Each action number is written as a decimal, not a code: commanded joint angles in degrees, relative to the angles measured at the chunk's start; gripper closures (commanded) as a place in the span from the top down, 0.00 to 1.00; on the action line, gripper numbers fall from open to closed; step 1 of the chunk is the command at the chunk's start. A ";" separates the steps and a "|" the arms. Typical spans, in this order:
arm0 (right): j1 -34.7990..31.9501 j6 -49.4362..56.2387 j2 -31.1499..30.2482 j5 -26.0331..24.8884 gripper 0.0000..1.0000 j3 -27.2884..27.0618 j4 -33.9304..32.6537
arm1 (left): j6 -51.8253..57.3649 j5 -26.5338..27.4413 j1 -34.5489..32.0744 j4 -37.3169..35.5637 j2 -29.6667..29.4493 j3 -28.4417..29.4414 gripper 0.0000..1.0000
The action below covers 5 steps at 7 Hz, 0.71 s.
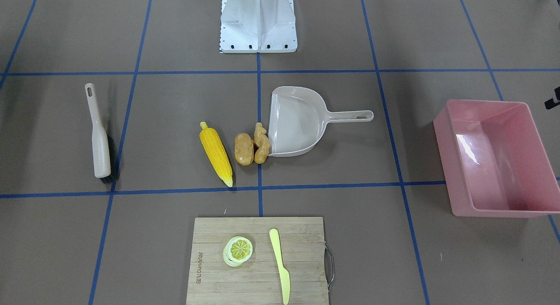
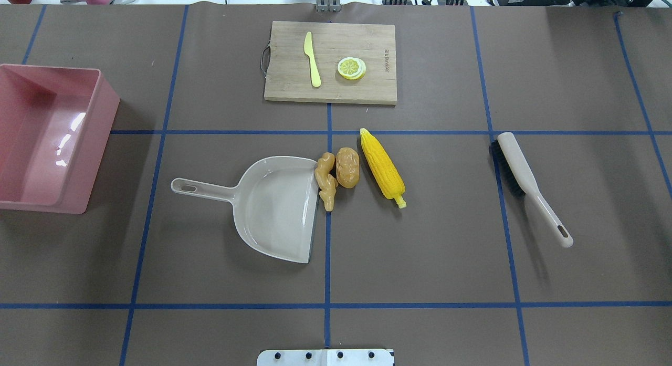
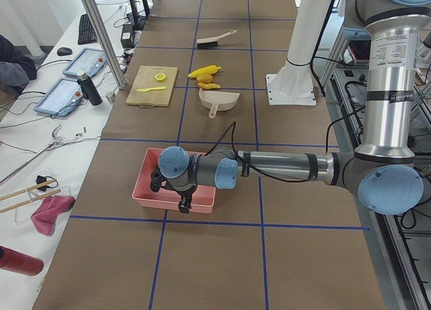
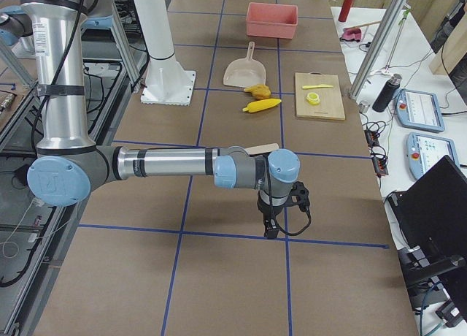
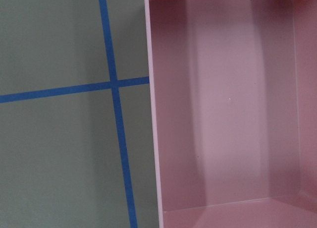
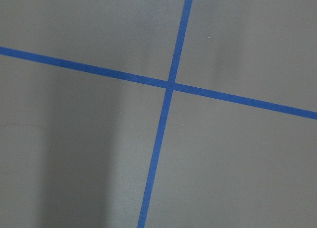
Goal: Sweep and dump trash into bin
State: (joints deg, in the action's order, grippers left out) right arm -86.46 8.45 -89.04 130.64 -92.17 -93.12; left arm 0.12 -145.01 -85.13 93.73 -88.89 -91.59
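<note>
The yellow corn cob point(image 2: 382, 168), brown potato point(image 2: 347, 167) and tan ginger root point(image 2: 326, 180) lie together mid-table. The ginger touches the open lip of the beige dustpan point(image 2: 278, 208). The pink bin point(image 2: 97, 145) stands empty at the table's left end and fills the right half of the left wrist view point(image 5: 228, 99). My left gripper point(image 3: 183, 202) hangs over the bin's near edge. My right gripper point(image 4: 268, 230) hangs over bare table at the right end, near the brush point(image 2: 527, 185). Both grippers show only in the side views, and both are open.
A wooden cutting board point(image 2: 283, 87) at the far middle carries a pale yellow knife point(image 2: 312, 59) and lemon slices point(image 2: 351, 68). The robot's base plate point(image 2: 325, 357) sits at the near middle edge. Blue tape lines cross the brown table.
</note>
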 commanded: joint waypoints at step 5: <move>-0.64 -0.01 -0.08 0.67 1.00 -0.12 -0.05 | -10.41 6.14 -0.83 -0.04 -0.67 -1.48 0.99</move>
State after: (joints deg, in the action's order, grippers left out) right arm -86.97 8.44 -89.09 131.10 -92.28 -93.16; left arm -10.18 -140.03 -85.59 93.70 -89.70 -92.46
